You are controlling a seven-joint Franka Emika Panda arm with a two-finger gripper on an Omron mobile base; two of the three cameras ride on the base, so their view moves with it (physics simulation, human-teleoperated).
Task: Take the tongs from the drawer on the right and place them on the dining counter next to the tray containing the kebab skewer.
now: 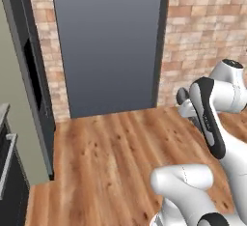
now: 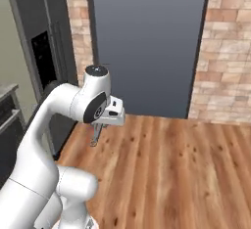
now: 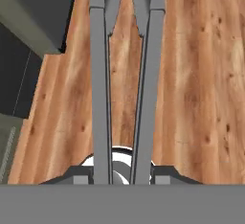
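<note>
The slim dark-grey tongs [image 3: 101,84] run up the hand view as two long narrow arms, slightly spread, over the wooden floor. My gripper [image 3: 122,175] is shut on the tongs near their lower end, with a finger on the outside of each arm. In the right base view the gripper [image 2: 101,124] hangs at mid height in front of the arm, and the tongs [image 2: 94,136] point downward from it. The drawer, the dining counter, the tray and the kebab skewer are out of view.
A wide dark-grey door panel [image 1: 108,46] stands straight ahead, flanked by brick wall [image 1: 202,36]. A tall dark appliance [image 2: 44,52] and a dark unit with a bar handle [image 1: 7,167] line the left side. Wooden floor [image 1: 111,157] lies open between them.
</note>
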